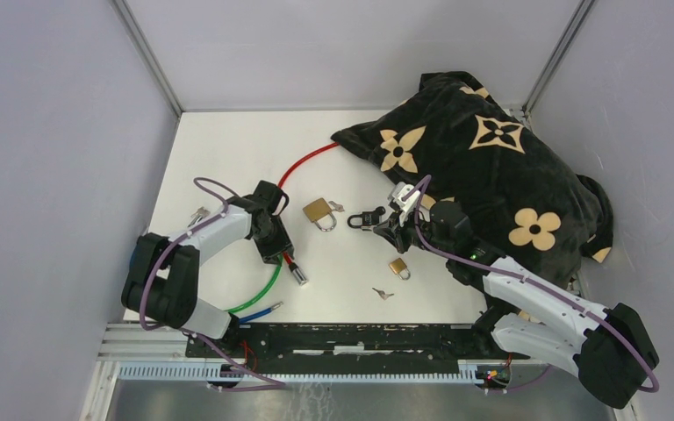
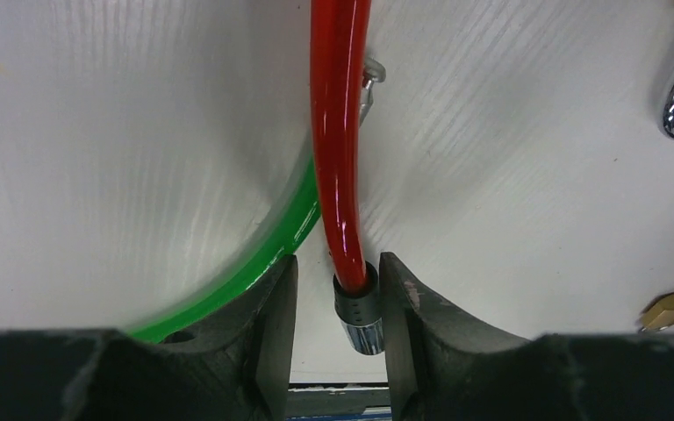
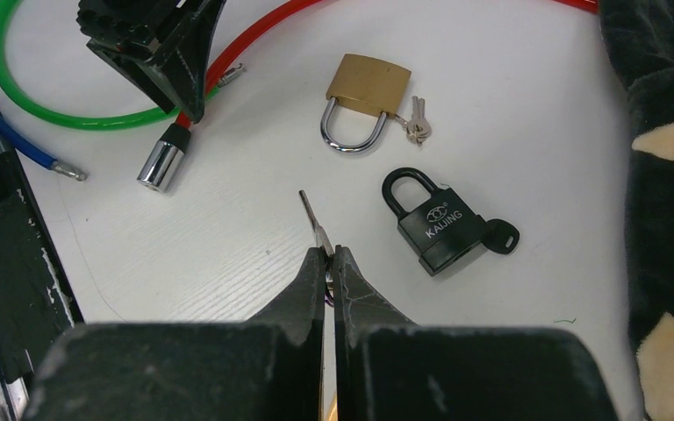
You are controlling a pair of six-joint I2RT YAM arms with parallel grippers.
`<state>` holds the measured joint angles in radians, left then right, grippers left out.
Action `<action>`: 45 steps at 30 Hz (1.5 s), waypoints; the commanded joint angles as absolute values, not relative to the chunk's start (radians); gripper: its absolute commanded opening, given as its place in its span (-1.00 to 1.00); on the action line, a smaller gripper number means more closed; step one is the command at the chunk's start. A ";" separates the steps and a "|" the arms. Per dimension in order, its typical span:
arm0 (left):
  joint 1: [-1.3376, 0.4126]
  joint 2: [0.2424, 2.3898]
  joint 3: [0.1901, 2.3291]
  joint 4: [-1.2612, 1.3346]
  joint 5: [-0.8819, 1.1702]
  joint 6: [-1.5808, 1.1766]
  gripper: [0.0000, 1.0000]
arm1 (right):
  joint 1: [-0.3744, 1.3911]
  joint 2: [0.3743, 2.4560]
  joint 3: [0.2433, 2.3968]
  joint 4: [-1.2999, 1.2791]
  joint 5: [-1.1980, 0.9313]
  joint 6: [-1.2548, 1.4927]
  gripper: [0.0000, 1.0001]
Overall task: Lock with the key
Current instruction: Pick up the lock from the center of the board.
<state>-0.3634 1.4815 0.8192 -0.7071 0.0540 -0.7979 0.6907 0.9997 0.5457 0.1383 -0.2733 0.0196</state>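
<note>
LOCKING UP — note the right jaws pinched flat on the key [image 3: 314, 219], blade poking forward over the bare worktop [image 3: 228, 263]. Find the left jaws half open astride the red cable [image 2: 338, 132], right at its chrome lock barrel [image 3: 160, 164], lying on the worktop near the left arm beside the green cable [image 3: 53, 118]. A gap on one side of the barrel, so judged not yet clamped. Taking that barrel as the lock meant, close the left jaws on it first, then lift and turn its open end towards the key. Bring the blade in straight along the barrel's axis — no angle, no hurry. Check the keyway, unseen from here, before pushing. Hold the barrel firm against the twist, and turn only with the blade fully home. Steer clear of the black padlock [image 3: 439, 228], close by with a key of its own already in, and of the brass padlock [image 3: 364, 88] just beyond.
</note>
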 commanded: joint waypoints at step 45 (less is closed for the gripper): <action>-0.200 1.040 0.275 0.543 0.432 -1.484 -0.96 | 0.807 1.306 0.534 0.657 -0.470 0.240 -1.00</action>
